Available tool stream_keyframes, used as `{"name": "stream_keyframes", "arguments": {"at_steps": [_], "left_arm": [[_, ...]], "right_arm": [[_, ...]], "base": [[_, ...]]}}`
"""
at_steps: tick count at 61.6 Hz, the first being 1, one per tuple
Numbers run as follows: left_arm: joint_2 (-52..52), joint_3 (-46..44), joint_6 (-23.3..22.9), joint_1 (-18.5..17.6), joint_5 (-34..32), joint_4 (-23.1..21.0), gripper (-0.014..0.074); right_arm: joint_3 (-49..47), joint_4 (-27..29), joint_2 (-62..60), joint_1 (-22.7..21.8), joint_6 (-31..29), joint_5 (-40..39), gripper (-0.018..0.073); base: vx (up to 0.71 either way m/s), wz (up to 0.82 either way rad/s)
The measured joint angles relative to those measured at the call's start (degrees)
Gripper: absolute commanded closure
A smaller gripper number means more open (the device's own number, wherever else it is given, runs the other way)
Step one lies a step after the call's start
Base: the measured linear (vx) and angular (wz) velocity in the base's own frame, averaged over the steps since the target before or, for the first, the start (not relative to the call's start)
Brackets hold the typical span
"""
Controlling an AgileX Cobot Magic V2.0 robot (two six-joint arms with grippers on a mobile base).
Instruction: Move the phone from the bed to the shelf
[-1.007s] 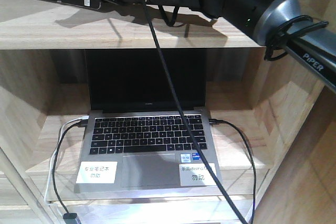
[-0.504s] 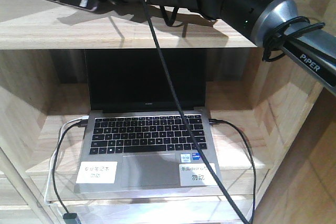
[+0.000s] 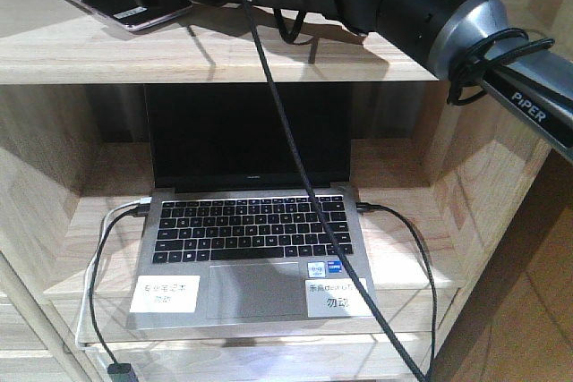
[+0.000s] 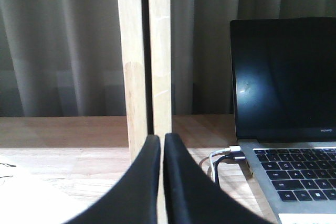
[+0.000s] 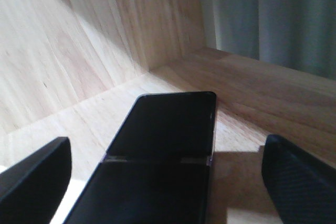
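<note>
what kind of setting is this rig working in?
Probably a furnished demo room or showroom, not a workshop. A pale natural-wood plank shelf holds an open grey laptop with printed white labels on its palm rest, a slim black-screened phone lies above, and grey curtains hang behind.

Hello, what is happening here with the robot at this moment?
The right arm reaches over the upper board of the shelf. The phone lies flat on that board, and the right gripper is open, its fingers apart on either side. Below, an open laptop sits in the shelf. The left gripper is shut, holding nothing.
</note>
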Motion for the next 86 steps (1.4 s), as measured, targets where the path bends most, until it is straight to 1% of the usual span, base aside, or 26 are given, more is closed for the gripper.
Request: {"name": "stream_keyframes", "arguments": {"at_steps": [5, 11, 18, 25, 28, 33, 35, 36, 53, 60, 64, 72, 79, 86], "left_arm": [[0.0, 0.0, 0.0, 0.0, 0.0, 0.0, 0.0595], [0.0, 0.0, 0.0, 0.0, 0.0, 0.0, 0.0595], [0.0, 0.0, 0.0, 0.0, 0.0, 0.0, 0.0595], [0.0, 0.0, 0.0, 0.0, 0.0, 0.0, 0.0595], [0.0, 0.0, 0.0, 0.0, 0.0, 0.0, 0.0595], [0.0, 0.0, 0.0, 0.0, 0.0, 0.0, 0.0595], [0.0, 0.0, 0.0, 0.0, 0.0, 0.0, 0.0595], [0.0, 0.0, 0.0, 0.0, 0.0, 0.0, 0.0595], [0.0, 0.0, 0.0, 0.0, 0.0, 0.0, 0.0595], [0.0, 0.0, 0.0, 0.0, 0.0, 0.0, 0.0595], [0.0, 0.0, 0.0, 0.0, 0.0, 0.0, 0.0595], [0.0, 0.0, 0.0, 0.0, 0.0, 0.0, 0.0595], [0.0, 0.0, 0.0, 0.0, 0.0, 0.0, 0.0595], [0.0, 0.0, 0.0, 0.0, 0.0, 0.0, 0.0595]], "right_arm": [[0.0, -0.3, -0.1, 0.0, -0.1, 0.2, -0.0097], [0.0, -1.3, -0.8, 0.0, 0.1, 0.5, -0.0044], [0.0, -2.6, -2.3, 0.0, 1.3, 1.1, 0.006], [0.0, -4.7, -4.3, 0.0, 2.5, 3.4, 0.0214], [0.0, -5.9, -5.2, 0.0, 3.1, 4.8, 0.0321], [0.0, -8.0, -6.6, 0.0, 4.6, 7.1, 0.0468], [0.0, -8.9, -7.3, 0.0, 5.4, 8.0, 0.0554], [0.0, -9.2, -7.5, 0.0, 5.6, 8.3, 0.0578], [0.0, -13.2, -12.5, 0.0, 7.6, 9.9, 0.0565], [0.1, -16.1, -14.4, 0.0, 10.0, 10.1, 0.0565], [1.7, -17.8, -15.9, 0.0, 11.7, 9.2, 0.0565], [10.4, -19.1, -20.7, 0.0, 12.6, 3.0, 0.0565], [19.9, -18.8, -26.1, 0.0, 10.4, -2.1, 0.0565], [30.0, -17.2, -33.0, 0.0, 8.2, -6.8, 0.0565]], "base": [[0.0, 0.0], [0.0, 0.0], [0.0, 0.0], [0.0, 0.0], [0.0, 0.0], [0.0, 0.0], [0.0, 0.0], [0.0, 0.0], [0.0, 0.0], [0.0, 0.0], [0.0, 0.0], [0.0, 0.0], [0.0, 0.0], [0.0, 0.0]]}}
